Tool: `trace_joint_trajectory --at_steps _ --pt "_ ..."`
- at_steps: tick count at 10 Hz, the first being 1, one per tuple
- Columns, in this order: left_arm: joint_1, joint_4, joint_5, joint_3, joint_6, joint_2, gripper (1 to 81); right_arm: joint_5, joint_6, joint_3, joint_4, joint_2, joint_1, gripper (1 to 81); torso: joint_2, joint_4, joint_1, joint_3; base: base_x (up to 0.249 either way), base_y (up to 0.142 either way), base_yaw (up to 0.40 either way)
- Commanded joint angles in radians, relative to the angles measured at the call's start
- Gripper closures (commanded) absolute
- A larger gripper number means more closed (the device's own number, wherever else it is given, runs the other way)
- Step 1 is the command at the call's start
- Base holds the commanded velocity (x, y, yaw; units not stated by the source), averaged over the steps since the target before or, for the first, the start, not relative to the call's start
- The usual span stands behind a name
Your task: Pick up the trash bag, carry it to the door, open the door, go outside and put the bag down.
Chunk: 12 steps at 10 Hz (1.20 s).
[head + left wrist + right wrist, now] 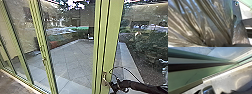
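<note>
Trash bag (205, 22), edges cropped, right arm (143, 86) cut off, door handle (104, 77) indistinct

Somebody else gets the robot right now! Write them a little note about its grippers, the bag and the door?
Right gripper: by the door handle; contact unclear.
Left gripper: the dark trash bag is close to this wrist's camera, probably carried by this arm.
Done: bag seemingly picked up and brought to the door. Can't tell if the door is ajar.
To do: get the door open, go out to the paving, put the bag down.
</note>
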Motion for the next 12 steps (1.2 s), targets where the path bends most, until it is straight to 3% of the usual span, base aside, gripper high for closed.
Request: trace_joint_trajectory --at_steps 1,3,4,6,10,12 --pt "-0.033 -0.005 0.087 0.003 0.002 0.002 81.1 -0.253 0.0 0.013 -0.073 0.046 -0.023 1.0 0.0 0.0 0.0 -0.062 0.0 0.0 0.0" --pt "-0.032 -0.005 0.087 0.003 0.002 0.002 81.1 -0.239 -0.001 0.028 -0.062 0.022 -0.019 1.0 -0.001 0.0 -0.002 -0.103 0.0 0.0 0.0" --pt "-0.028 -0.003 0.087 0.003 0.002 0.002 81.1 -0.234 -0.001 0.033 -0.06 0.008 -0.008 1.0 -0.002 -0.001 -0.002 -0.07 0.0 0.0 0.0" --pt "-0.022 -0.005 0.089 0.003 0.002 -0.003 81.1 -0.227 0.0 0.055 -0.056 -0.019 0.027 1.0 -0.002 -0.002 -0.003 -0.086 0.0 0.0 0.0" --pt "0.001 -0.008 0.093 0.003 0.0 -0.012 81.1 -0.135 -0.001 0.102 -0.056 -0.075 0.087 1.0 -0.002 -0.002 -0.003 -0.085 0.0 0.0 0.0" --pt "0.008 -0.009 0.153 0.003 0.0 -0.024 81.1 -0.078 -0.001 0.116 -0.054 -0.085 0.101 1.0 -0.002 -0.002 -0.002 -0.087 0.0 0.0 0.0"
